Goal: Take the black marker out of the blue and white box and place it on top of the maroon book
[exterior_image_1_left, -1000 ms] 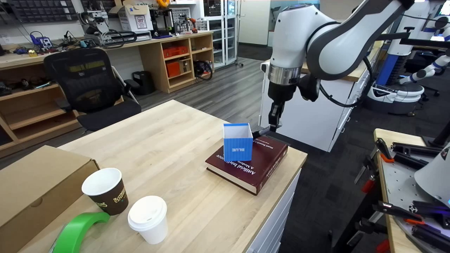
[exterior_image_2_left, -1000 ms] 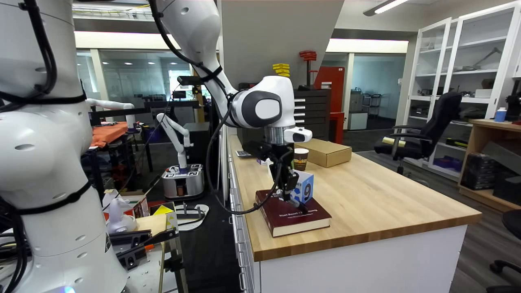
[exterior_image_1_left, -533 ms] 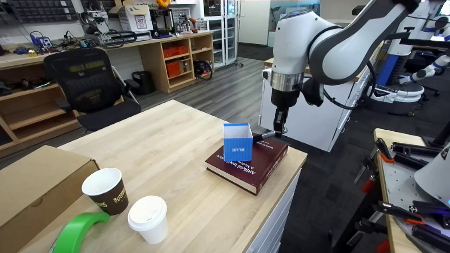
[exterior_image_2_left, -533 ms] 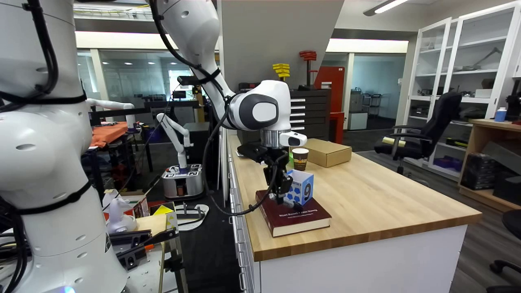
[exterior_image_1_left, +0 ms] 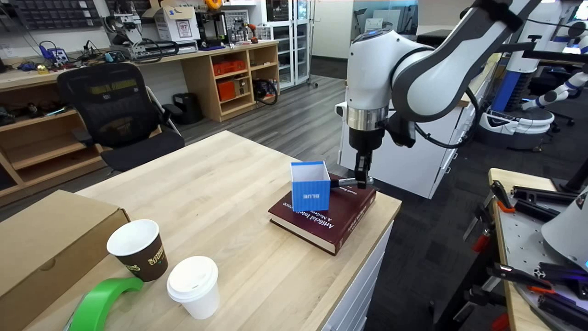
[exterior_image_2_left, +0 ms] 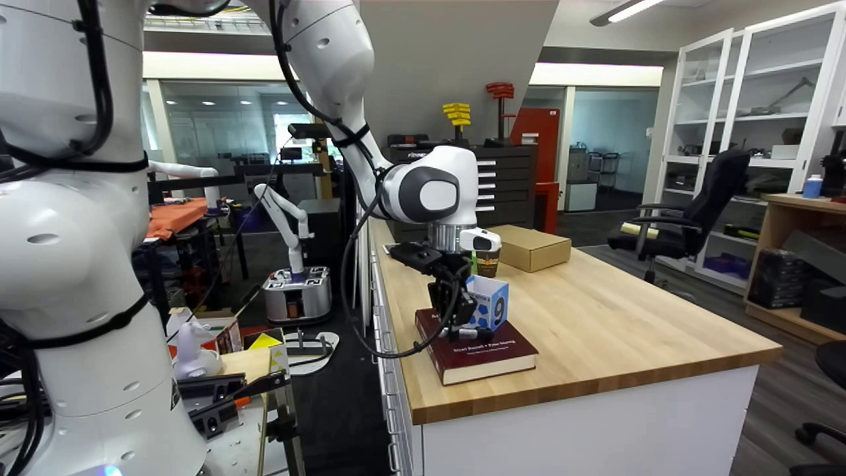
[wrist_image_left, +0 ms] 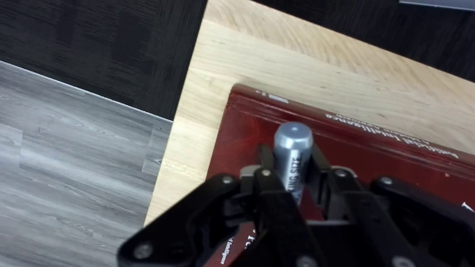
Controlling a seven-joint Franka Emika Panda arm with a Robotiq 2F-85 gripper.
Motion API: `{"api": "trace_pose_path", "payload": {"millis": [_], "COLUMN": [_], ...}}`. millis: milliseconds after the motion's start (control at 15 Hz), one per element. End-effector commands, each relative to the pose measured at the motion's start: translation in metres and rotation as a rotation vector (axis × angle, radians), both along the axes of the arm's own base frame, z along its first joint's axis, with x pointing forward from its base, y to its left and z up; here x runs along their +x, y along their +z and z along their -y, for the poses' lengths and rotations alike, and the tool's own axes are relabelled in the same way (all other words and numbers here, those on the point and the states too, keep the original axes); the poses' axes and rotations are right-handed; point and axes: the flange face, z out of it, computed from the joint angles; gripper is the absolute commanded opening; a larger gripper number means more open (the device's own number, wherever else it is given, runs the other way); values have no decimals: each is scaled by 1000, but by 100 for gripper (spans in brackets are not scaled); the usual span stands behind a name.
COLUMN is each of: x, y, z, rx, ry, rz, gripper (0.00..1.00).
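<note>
The black marker (exterior_image_1_left: 347, 182) has a silver body and a black cap. It lies nearly level, very low over the maroon book (exterior_image_1_left: 337, 216), cap end close beside the blue and white box (exterior_image_1_left: 311, 195). I cannot tell whether it touches book or box. My gripper (exterior_image_1_left: 363, 184) is shut on its silver end, pointing down. In the wrist view the silver marker end (wrist_image_left: 293, 159) sits between the fingers of my gripper (wrist_image_left: 291, 155), with the book (wrist_image_left: 241, 129) below; the cap is hidden. The box (exterior_image_2_left: 496, 303) stands upright and open-topped on the book (exterior_image_2_left: 486, 357).
A brown cardboard box (exterior_image_1_left: 50, 243), a dark paper cup (exterior_image_1_left: 147, 257), a white lidded cup (exterior_image_1_left: 195, 287) and a green curved object (exterior_image_1_left: 101, 299) stand on the wooden table (exterior_image_1_left: 239, 239). The book is near the table's corner. A cable (exterior_image_2_left: 350, 304) hangs beside the arm.
My gripper has come down with the marker in its fingers. The marker was tilted with its cap lower and is now nearly level. The book has not moved.
</note>
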Motion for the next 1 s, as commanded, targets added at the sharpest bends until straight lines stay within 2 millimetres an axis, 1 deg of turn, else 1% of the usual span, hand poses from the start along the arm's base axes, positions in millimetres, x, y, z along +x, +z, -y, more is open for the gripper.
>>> {"api": "trace_pose_path", "payload": {"millis": [0, 67, 133, 267, 600, 733, 867, 933], "x": [12, 13, 14, 15, 13, 13, 13, 21], "y": [-7, -8, -7, -4, 14, 26, 41, 21], "z": [-2, -2, -2, -1, 1, 3, 4, 0], "rx": [15, 17, 24, 34, 43, 43, 57, 43], "ry": [8, 3, 1, -4, -25, -35, -63, -31], "rz": [-45, -48, -45, -37, 9, 34, 61, 35], "gripper": [7, 49, 51, 62, 95, 100, 100, 100]}}
